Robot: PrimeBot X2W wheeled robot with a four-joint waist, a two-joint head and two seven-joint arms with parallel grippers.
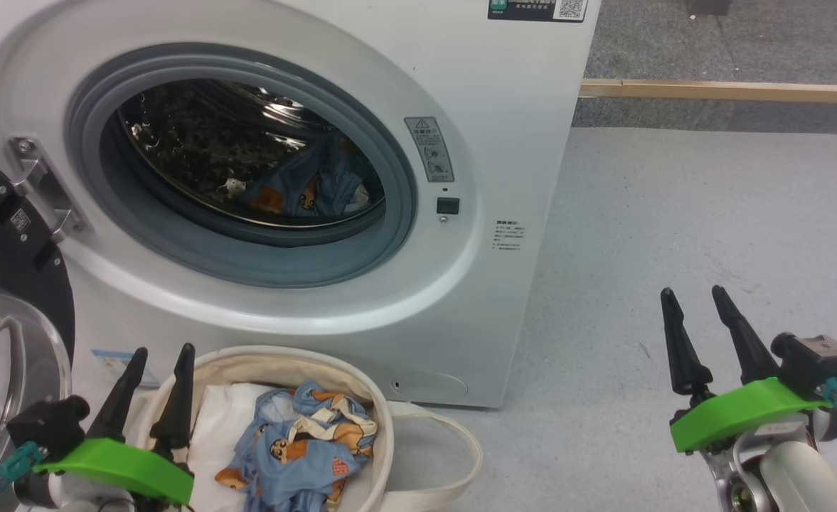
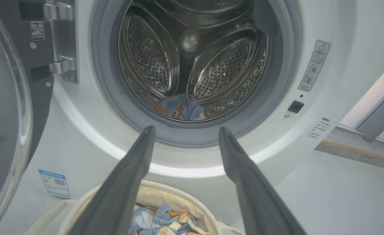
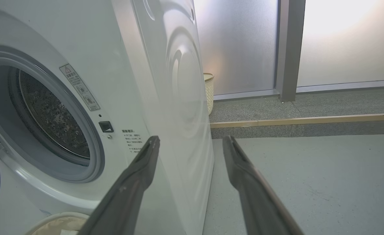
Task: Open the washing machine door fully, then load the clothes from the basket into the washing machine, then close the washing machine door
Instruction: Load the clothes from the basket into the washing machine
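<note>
The left gripper [image 1: 164,350] is hovering with its two fingers wide apart and nothing between them. The basket [image 1: 276,355] is sitting just in front of it and slightly to its right. The printed clothes [image 1: 297,441] are lying inside, beside a plain white cloth [image 1: 226,419]. Another printed piece [image 1: 311,188] is lying in the drum [image 1: 198,142] of the washing machine [image 1: 503,142], up and ahead of this gripper. The washing machine door [image 1: 27,270] is standing open, close to the gripper's left side.

The right gripper [image 1: 692,291] is also holding its fingers apart and empty. It is waiting over the floor [image 1: 674,213], with the machine well off to its left.

I think the loading is only partly done, and several things could go wrong:

- The fingers could be pinching the white cloth together with the printed fabric, because the two are touching.
- The soft basket could be lifting or tipping if a finger is catching its wall or the strap handle [image 1: 454,455].
- A hanging piece could be dragging on the grey rubber ring [image 1: 247,263] and resting there, and then the door would be closing on it.
- The left arm could be knocking the door, since it is so near.
</note>
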